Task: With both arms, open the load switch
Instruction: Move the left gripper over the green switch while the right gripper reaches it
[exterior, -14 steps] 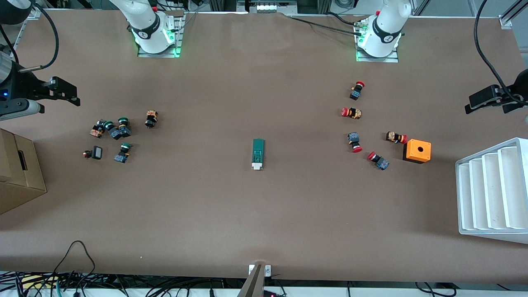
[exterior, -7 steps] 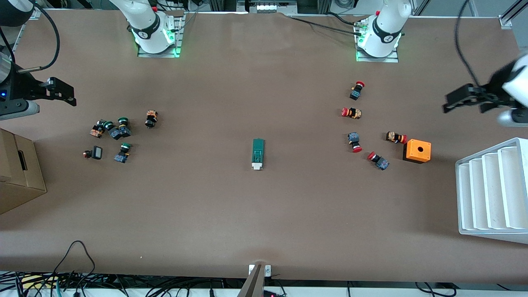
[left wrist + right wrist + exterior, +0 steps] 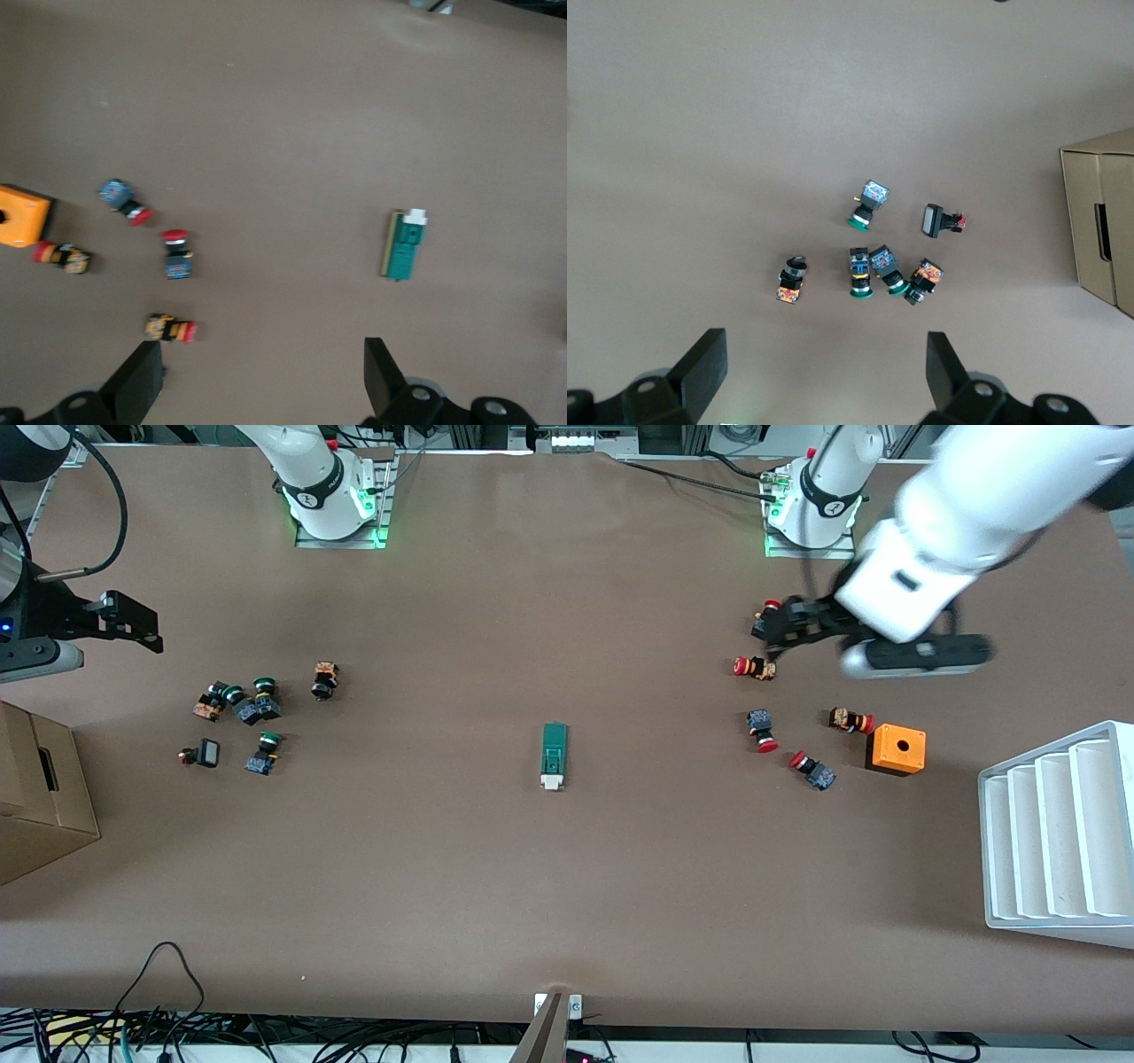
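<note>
White jointed arms (image 3: 966,487), black bands, black fingers (image 3: 383,376), green-lit bases.

front view: high across the worktop (image 3: 567,886), facing both arm bases, taking in its whole spread.
left wrist view: looks straight down from well above, over the load switch (image 3: 405,244) and red-capped buttons (image 3: 176,254).
right wrist view: straight down from well above, over green-capped buttons (image 3: 868,266) and a cardboard box (image 3: 1103,221).
shared: front view holds both patches, load switch (image 3: 554,755) included; the wrist views share nothing.
</note>
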You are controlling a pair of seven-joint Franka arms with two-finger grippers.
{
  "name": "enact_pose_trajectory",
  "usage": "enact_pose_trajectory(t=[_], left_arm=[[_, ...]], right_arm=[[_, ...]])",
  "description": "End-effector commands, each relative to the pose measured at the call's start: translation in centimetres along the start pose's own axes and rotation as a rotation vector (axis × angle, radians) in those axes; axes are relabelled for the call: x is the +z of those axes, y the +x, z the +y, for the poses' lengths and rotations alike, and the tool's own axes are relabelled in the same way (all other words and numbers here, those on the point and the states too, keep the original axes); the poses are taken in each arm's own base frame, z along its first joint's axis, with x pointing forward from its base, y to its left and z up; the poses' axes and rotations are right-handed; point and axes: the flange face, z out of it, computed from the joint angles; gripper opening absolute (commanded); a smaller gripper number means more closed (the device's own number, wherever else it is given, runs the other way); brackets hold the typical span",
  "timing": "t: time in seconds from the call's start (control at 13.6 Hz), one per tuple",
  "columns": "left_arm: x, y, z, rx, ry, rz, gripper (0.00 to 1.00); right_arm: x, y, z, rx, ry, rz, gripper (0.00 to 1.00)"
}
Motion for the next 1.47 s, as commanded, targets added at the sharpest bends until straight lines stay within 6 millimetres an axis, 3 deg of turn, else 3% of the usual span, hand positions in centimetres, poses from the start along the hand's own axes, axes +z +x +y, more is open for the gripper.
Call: enact_pose_trajectory(t=[0.0, 0.07, 0.22, 0.37, 0.59, 0.74, 0.88, 1.18, 1.33, 1.4], left_arm=[[3.8, -1.0, 5.7, -0.012, -0.031, 0.035, 1.00], [5.8, -1.7, 8.2, -0.017, 0.006, 0.080, 1.00], [10.2, -4.7, 14.1, -0.017, 0.064, 0.175, 1.00], [14.4, -7.4, 18.4, -0.024, 0.096, 0.255, 1.00], [21.1, -12.2, 23.5, -0.017, 0.128, 0.408, 1.00], [26.5, -16.2, 25.6, -0.016, 0.111, 0.528, 1.00], [31.6, -19.3, 25.7, -0.026, 0.061, 0.632, 1.00], [42.0, -23.2, 22.0, 0.035, 0.043, 0.828, 1.00], [46.0, -24.8, 20.9, 0.038, 0.003, 0.878, 1.00], [46.9, -25.3, 20.8, 0.047, -0.019, 0.900, 1.00]], right_arm=[[0.0, 0.6, 0.1, -0.011, 0.024, 0.014, 0.99], [1.2, 1.2, 0.0, -0.015, 0.048, -0.002, 0.99], [1.5, 3.5, 0.4, -0.002, 0.066, 0.001, 0.99], [2.7, 6.3, 0.6, 0.058, 0.113, -0.002, 0.99], [4.8, 9.9, -0.9, 0.189, 0.135, -0.008, 0.98], [6.5, 12.7, -2.9, 0.280, 0.139, -0.014, 0.98], [8.5, 15.8, -4.7, 0.427, 0.194, -0.010, 0.98], [13.0, 19.3, -9.1, 0.628, 0.242, -0.016, 0.98], [16.0, 20.9, -11.9, 0.769, 0.253, -0.018, 0.98], [17.5, 21.6, -13.7, 0.818, 0.263, -0.015, 0.98]])
